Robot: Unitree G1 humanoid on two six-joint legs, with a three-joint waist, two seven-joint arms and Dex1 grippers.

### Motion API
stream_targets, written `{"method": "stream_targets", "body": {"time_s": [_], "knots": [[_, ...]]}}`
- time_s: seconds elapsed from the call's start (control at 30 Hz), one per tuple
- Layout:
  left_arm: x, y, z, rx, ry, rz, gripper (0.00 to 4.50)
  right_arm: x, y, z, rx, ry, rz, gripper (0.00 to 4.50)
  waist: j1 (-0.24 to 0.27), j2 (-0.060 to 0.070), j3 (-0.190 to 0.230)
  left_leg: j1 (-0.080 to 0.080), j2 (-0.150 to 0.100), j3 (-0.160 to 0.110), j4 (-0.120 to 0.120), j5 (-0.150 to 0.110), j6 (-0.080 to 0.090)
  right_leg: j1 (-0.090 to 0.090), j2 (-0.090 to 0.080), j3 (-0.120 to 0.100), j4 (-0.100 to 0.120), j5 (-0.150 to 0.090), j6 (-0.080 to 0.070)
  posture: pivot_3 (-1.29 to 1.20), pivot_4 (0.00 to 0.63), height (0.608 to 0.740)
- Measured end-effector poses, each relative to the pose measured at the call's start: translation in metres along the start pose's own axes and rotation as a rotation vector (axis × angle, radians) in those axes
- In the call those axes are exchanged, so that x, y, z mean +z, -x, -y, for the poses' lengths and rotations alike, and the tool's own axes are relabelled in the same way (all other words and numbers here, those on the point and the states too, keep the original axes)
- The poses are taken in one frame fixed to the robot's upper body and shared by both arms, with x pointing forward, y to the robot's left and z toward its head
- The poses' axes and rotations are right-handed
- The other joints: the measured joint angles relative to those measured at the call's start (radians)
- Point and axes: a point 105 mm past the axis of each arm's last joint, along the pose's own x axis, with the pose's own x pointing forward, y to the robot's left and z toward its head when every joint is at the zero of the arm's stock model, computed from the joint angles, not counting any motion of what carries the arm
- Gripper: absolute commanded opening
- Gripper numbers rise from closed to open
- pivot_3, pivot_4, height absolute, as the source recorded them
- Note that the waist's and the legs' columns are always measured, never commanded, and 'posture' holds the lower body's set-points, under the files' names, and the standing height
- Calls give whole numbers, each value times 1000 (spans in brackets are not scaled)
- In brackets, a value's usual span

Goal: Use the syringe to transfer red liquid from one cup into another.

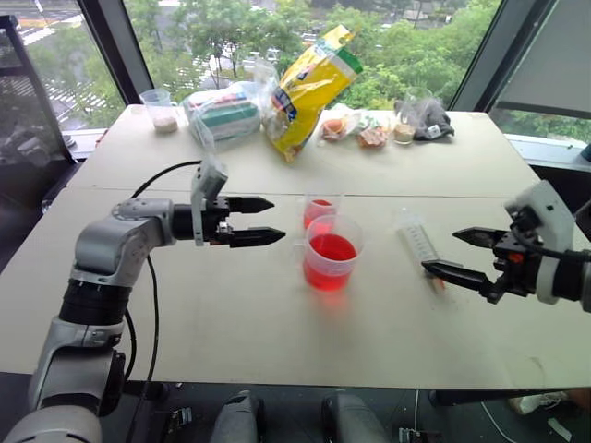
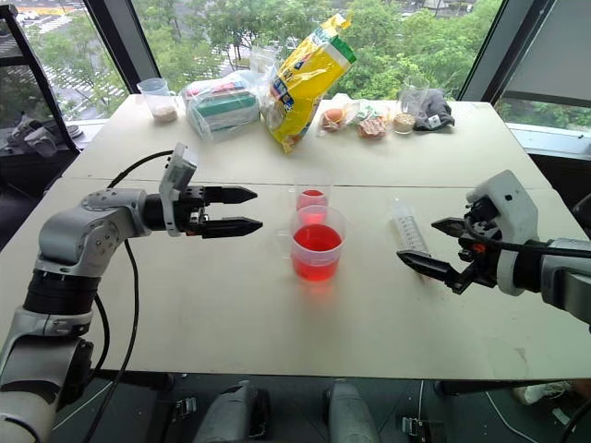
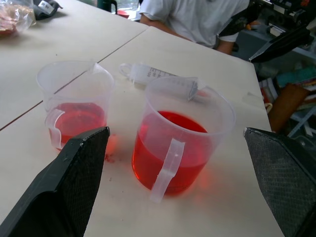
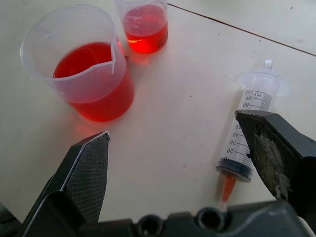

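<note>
Right under my right gripper [image 4: 180,148], fingers spread wide and gripping nothing, lies the syringe [image 4: 247,133] flat on the table [image 1: 231,314]! In the head view it sits at centre right, just past my lower fingertip, long axis running from upper left down to lower right, orange tip nearest me, plunger end away. Over at centre, the big handled cup [image 1: 330,251] stands a little over half full of red liquid [image 1: 331,249], and the small cup [image 1: 319,210] stands just behind it, touching or nearly so, with a shallower red pool. My left gripper [image 1: 259,220] hangs at centre left, fingers also wide apart and empty, pointing at the cups but well apart from the syringe. So the right hand is clearly the nearer one. I reckon the pickup calls for straddling the barrel across its length, not along it.
</note>
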Motion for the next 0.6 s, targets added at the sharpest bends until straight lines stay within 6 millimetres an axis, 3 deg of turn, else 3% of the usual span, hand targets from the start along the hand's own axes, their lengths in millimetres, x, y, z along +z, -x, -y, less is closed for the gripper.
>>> {"method": "stream_targets", "body": {"time_s": [0.13, 0.6], "knots": [[-8, 1, 1, 3, 20, -4, 4500, -1, 0, 7, -18, 5, -7, 4464, 1, 0, 0, 0, 0, 0, 1, 0, 0, 0, 0, 0, 0, 0, 0, 0, 150, 740], [-5, -1, 4, 27, 10, 14, 4500, -2, -7, 16, -19, -2, -28, 4464, 1, 0, 0, 0, 0, 0, 1, 0, 0, 0, 0, 0, 0, 0, 0, 0, 150, 740]]}}
